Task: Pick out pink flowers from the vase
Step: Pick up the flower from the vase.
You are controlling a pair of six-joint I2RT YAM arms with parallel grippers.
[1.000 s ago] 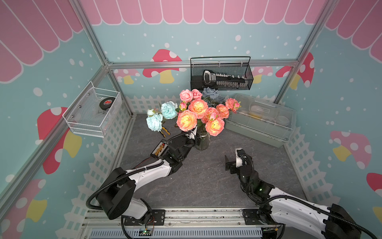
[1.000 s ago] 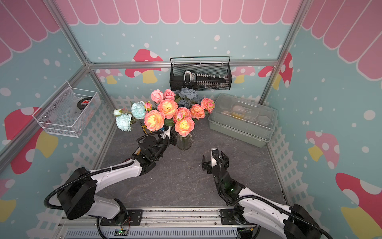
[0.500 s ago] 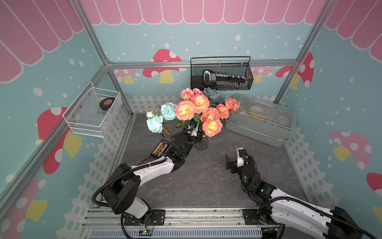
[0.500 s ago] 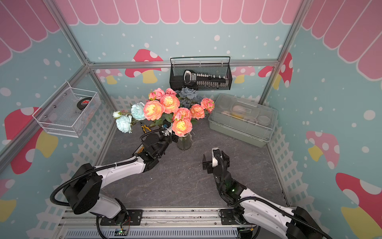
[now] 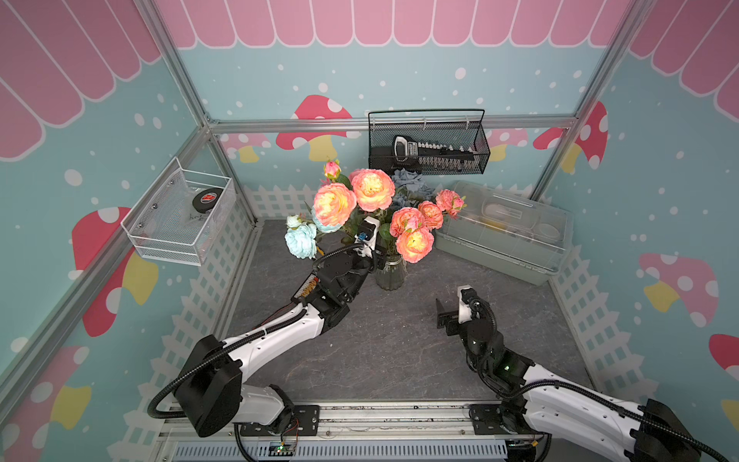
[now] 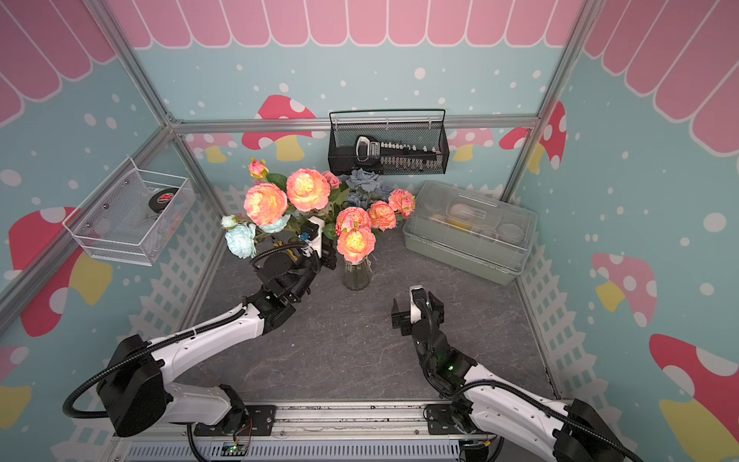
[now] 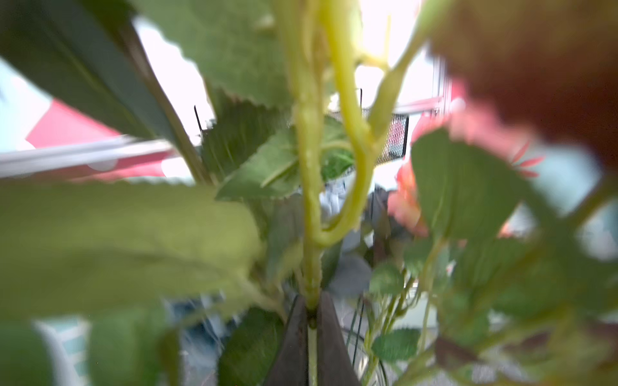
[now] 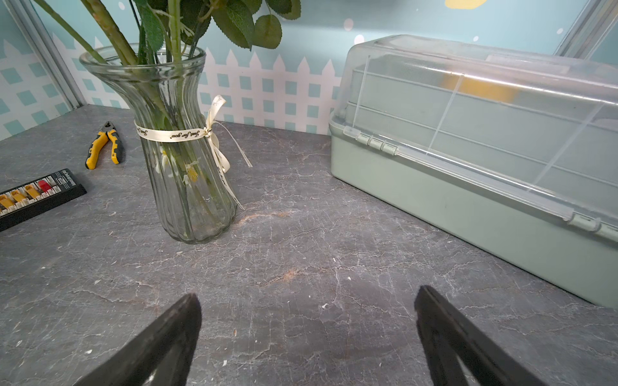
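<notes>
Across the grey worktop (image 5: 380,352) we can't spot a single bloom laid out yet, so we'd say this job has barely started. All the pink flowers (image 5: 372,190) stand in the vase (image 5: 390,276) toward the back, mixed in with pale blue blooms (image 5: 300,242). Our left tool (image 7: 308,320) is clenched on one green stem (image 7: 309,200) close above the vase. We reckon it's the pair of big pink heads, ready to pull. Meanwhile the right tool (image 8: 307,294) hangs released and empty, well apart from the vase.
</notes>
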